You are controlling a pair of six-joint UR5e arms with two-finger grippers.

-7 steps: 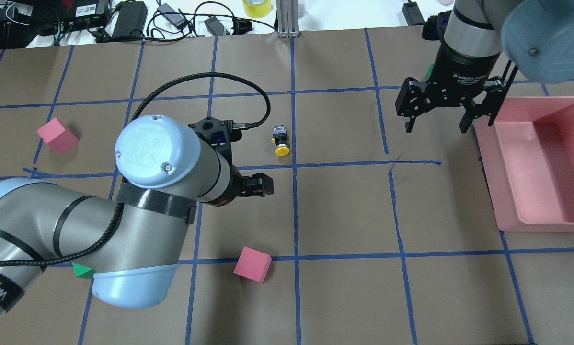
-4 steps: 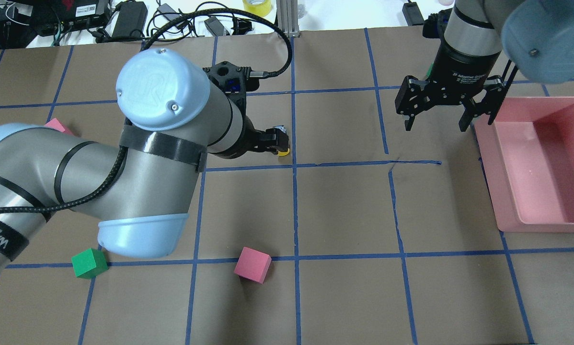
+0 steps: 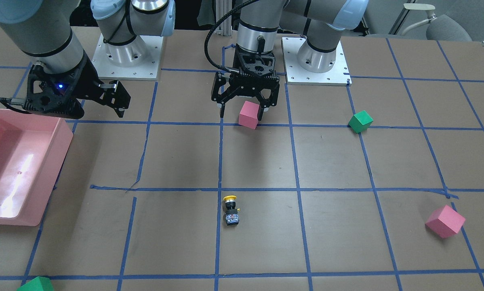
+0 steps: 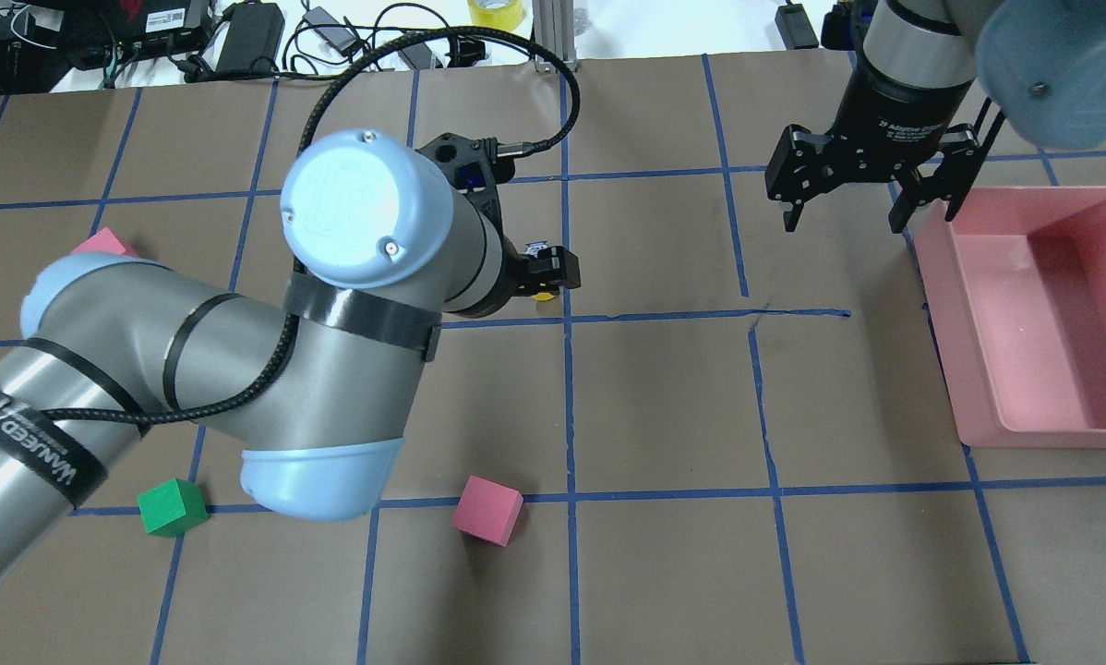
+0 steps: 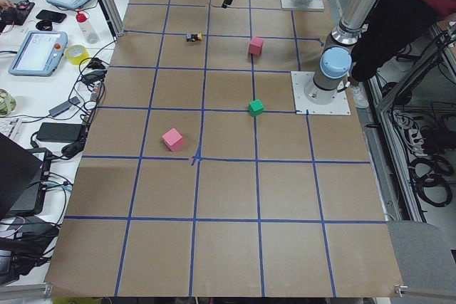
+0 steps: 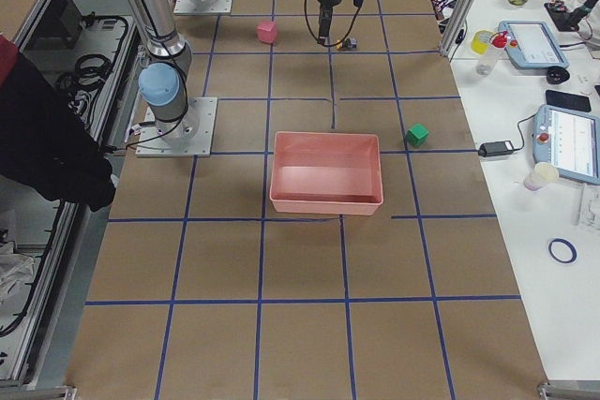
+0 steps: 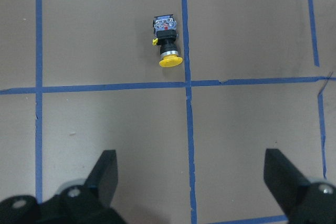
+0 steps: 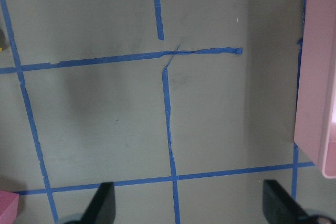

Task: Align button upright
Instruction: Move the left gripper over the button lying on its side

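The button point(image 3: 230, 209) is laid on its side on the bench point(image 3: 327, 161), just beside a blue tape crossing point(image 3: 219, 189), its long axis run along the line toward the robot, with the yellow cap turned robot-ward and the black body and greyish base behind. It is seen below and ahead of the left gripper point(image 7: 190, 166), whose jaws are spread wide, empty, and set across that axis. The right gripper point(image 4: 841, 224), likewise spread wide, is placed well apart beside the pink tray point(image 4: 1051, 434), so the left arm is judged nearer.
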